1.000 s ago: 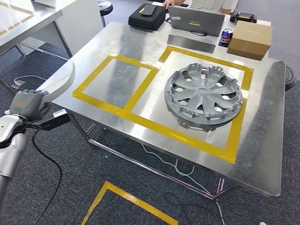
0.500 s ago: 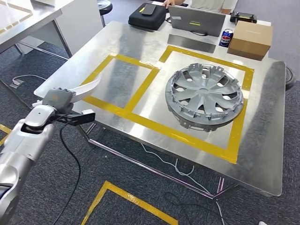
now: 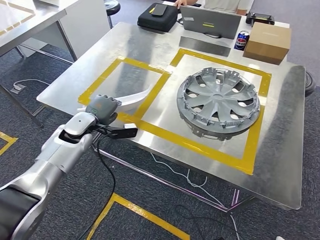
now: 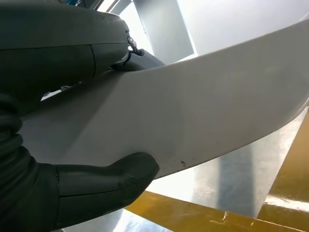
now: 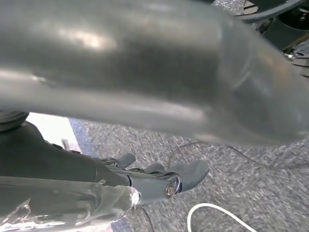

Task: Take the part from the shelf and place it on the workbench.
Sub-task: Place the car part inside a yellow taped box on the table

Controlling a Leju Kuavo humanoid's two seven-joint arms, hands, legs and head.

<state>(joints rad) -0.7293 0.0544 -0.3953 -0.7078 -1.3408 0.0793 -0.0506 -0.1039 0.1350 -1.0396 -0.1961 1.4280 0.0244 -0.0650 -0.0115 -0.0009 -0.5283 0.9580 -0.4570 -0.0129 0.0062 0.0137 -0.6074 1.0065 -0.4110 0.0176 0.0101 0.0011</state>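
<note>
Near front-left edge of surface: left hand (image 3: 101,108) grips one end of the part (image 3: 132,98), a long, curved, pale grey strip.
Part, position: held above the surface (image 3: 151,47), over the near edge of the left yellow-taped square (image 3: 122,86); free end points toward the strip of tape between the two squares.
Part, left wrist view: broad pale band (image 4: 189,106) pinched between the thick thumb (image 4: 105,186) on one side and dark fingers (image 4: 65,53) on the other; shiny metal and yellow tape lie beyond it.
Left arm: silver, reaching in from the lower left, with a black cable hanging under the wrist.
Right hand (image 5: 160,180): seen in the right wrist view against grey carpet; fingers apart and gently bent, holding nothing.
Right taped square: grey wheel cover (image 3: 218,102) lies flat inside it, well apart from the part.
Far edge of surface: black case (image 3: 157,17), laptop (image 3: 210,22), drink can (image 3: 240,40) and cardboard box (image 3: 267,42); a person's hand rests behind the laptop.
Floor: grey carpet with yellow tape lines and loose cables.
</note>
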